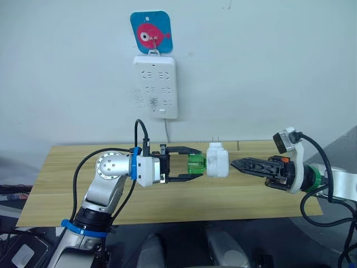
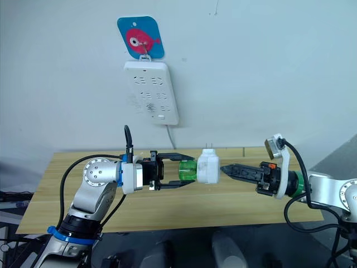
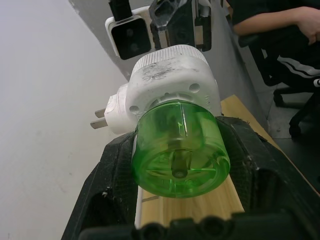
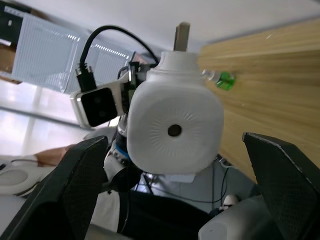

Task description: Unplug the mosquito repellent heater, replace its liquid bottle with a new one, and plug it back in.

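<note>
No words, brand names or numbers can be read anywhere. The only sign-like mark is a pink cartoon fish printed on the blue hanging tag (image 1: 151, 32) on the wall, just above the white power strip (image 1: 155, 85). The strip's face carries only socket slots and a faint grey smudge that cannot be made out as writing. The mosquito repellent heater (image 4: 174, 129) shows plain white plastic with a round vent hole, and its green liquid bottle (image 3: 180, 152) bears no label.

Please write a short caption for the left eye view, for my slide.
Left gripper holds the green bottle of the unplugged heater; right gripper waits open beside it.
</note>
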Tool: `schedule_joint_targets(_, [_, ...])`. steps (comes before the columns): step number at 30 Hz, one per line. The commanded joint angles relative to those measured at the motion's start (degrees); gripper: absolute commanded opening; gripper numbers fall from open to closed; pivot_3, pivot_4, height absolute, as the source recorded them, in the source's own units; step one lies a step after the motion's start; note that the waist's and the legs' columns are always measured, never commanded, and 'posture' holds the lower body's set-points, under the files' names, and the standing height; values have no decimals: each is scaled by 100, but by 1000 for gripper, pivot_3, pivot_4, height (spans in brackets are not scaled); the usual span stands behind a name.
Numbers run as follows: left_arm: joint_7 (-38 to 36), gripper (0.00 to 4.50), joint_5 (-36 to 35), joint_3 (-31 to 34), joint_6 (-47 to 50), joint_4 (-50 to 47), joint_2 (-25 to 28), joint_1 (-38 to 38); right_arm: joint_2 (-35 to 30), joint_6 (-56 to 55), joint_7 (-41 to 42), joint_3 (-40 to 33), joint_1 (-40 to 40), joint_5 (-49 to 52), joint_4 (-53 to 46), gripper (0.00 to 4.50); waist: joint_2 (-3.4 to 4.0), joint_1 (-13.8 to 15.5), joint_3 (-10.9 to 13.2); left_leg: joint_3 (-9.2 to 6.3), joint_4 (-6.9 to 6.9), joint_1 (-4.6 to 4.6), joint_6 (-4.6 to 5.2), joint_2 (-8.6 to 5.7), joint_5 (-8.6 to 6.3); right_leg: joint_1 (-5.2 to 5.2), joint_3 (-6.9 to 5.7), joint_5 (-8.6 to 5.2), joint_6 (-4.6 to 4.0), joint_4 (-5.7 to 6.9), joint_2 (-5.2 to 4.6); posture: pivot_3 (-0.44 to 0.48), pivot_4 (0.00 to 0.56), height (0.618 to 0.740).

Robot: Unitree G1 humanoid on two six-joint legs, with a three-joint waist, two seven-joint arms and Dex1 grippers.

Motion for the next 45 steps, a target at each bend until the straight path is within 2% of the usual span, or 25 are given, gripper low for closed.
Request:
schedule_joint_targets(1, [62, 2253, -49, -54, -99, -220, -37, 30, 58, -59, 118, 77, -199, 139, -126, 4500, 1, 16, 3, 0, 0, 0, 0, 0, 0, 0, 0, 0, 0, 0, 0, -189, 202, 732])
schedule_joint_targets(16, [72, 2253, 10, -221, -276, -243, -94, 15, 367, -56, 54, 618, -740, 139, -47, 4500, -4, 113, 15, -2, 1, 0, 0, 0, 0, 0, -4, 0, 0, 1, 0, -179, 201, 732])
schedule_joint_targets(19, [61, 2253, 9, -247, -335, -234, -69, 11, 414, -44, 65, 670, -771, 139, -25, 3925, -4, 114, 15, -2, 1, 0, 0, 1, 0, 0, -4, 0, 0, 1, 0, -176, 198, 732])
schedule_joint_targets(21, [37, 2253, 9, -262, -389, -232, -57, 10, 446, -37, 79, 701, -776, 139, -18, 3229, -4, 114, 15, -2, 2, 0, 0, 0, 0, 0, -4, 0, 0, 1, 0, -176, 198, 732])
schedule_joint_targets(22, [56, 2253, -4, -258, -371, -233, -59, 19, 454, -26, 96, 716, -773, 139, -21, 3032, -4, 114, 15, -2, 2, 0, 0, 1, 0, 0, -4, 0, 0, 1, 0, -176, 198, 732])
schedule_joint_targets(26, [67, 2253, -19, -281, -378, -223, -52, 23, 488, -3, 134, 751, -769, 139, -36, 3032, -5, 116, 15, -3, 1, -1, 0, 0, 0, 0, -4, 0, 0, 2, 0, -175, 198, 732])
schedule_joint_targets(28, [222, 2253, -397, -294, 701, -459, 92, -23, 484, 17, 196, 744, -767, 139, -65, 3032, -6, 115, 17, -3, 1, -1, 0, 1, 0, 0, -5, 0, 0, 2, 0, -173, 198, 732])
schedule_joint_targets(31, [588, 2253, -1817, -231, 3928, -703, 630, -579, 429, 71, 314, 735, -763, 139, -125, 3032, -9, 104, 26, -13, 2, -2, 0, 1, 0, -1, -12, 0, 0, 8, 0, -165, 196, 732])
schedule_joint_targets(32, [638, 2253, -2206, -163, 4597, -705, 728, -749, 416, 81, 335, 739, -764, 139, -139, 3032, -10, 100, 31, -16, 3, -3, 0, 0, 0, -1, -15, 0, 0, 10, 0, -166, 197, 732])
schedule_joint_targets(34, [630, 2253, -2823, 15, 5562, -536, 845, -1172, 393, 91, 378, 752, -757, 139, -169, 3032, -9, 99, 35, -17, 5, -3, 0, -1, 0, 0, -17, -1, 1, 9, 1, -166, 198, 732])
schedule_joint_targets(36, [588, 2253, -2960, 107, 5888, -526, 903, -1383, 382, 74, 396, 772, -756, 139, -192, 3032, -9, 104, 41, -18, 4, -4, 0, -2, 0, -2, -19, -1, 2, 7, 1, -170, 200, 732])
schedule_joint_targets(40, [611, 2253, -2906, 305, 5836, -703, 895, -1275, 389, 5, 385, 771, -737, 139, -214, 3032, -7, 105, 46, -16, -2, -4, 2, 0, -2, -6, -19, -2, 2, 5, 1, -170, 200, 732])
schedule_joint_targets(42, [462, 2970, -2289, 171, 5080, -727, 912, -1138, 404, -44, 349, 752, -712, 139, -214, 3032, -7, 122, 46, -17, -8, -4, 2, 2, -2, -7, -22, -3, -1, 5, 1, -170, 200, 732])
schedule_joint_targets(43, [370, 3190, -1928, 96, 4577, -719, 910, -1055, 408, -64, 333, 740, -702, 139, -208, 3032, -7, 138, 47, -16, -9, -4, 2, 3, -1, -7, -23, -3, -1, 5, 1, -170, 200, 732])
schedule_joint_targets(45, [192, 3789, -967, -11, 2897, -567, 850, -815, 402, -90, 295, 702, -678, 139, -176, 3032, -7, 175, 47, -15, -9, -4, 1, 2, -1, -7, -21, -3, -2, 4, 1, -170, 200, 732])
